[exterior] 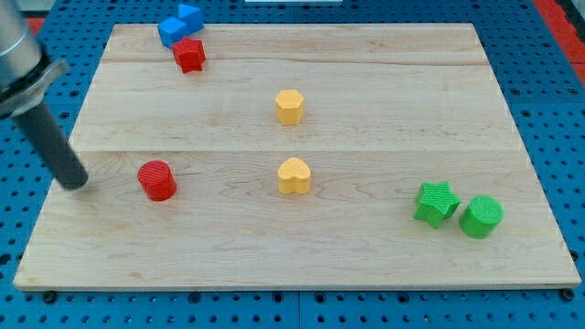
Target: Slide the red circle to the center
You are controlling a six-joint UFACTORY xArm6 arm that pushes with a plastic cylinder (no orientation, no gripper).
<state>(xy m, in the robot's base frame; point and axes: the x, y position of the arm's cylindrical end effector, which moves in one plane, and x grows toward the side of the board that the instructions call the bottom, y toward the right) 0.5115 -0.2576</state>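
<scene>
The red circle (157, 179) sits on the wooden board (384, 100) at the view's left, below the middle height. My tip (75, 183) rests on the board to the left of the red circle, with a clear gap between them. The dark rod slants up to the view's upper left. A yellow heart (294, 175) lies near the board's middle, level with the red circle. A yellow hexagon (289, 106) lies above the heart.
A red star-like block (189, 54) and two touching blue blocks (179, 24) sit at the board's top left. A green star (436, 202) and a green circle (481, 217) sit at the bottom right. Blue pegboard surrounds the board.
</scene>
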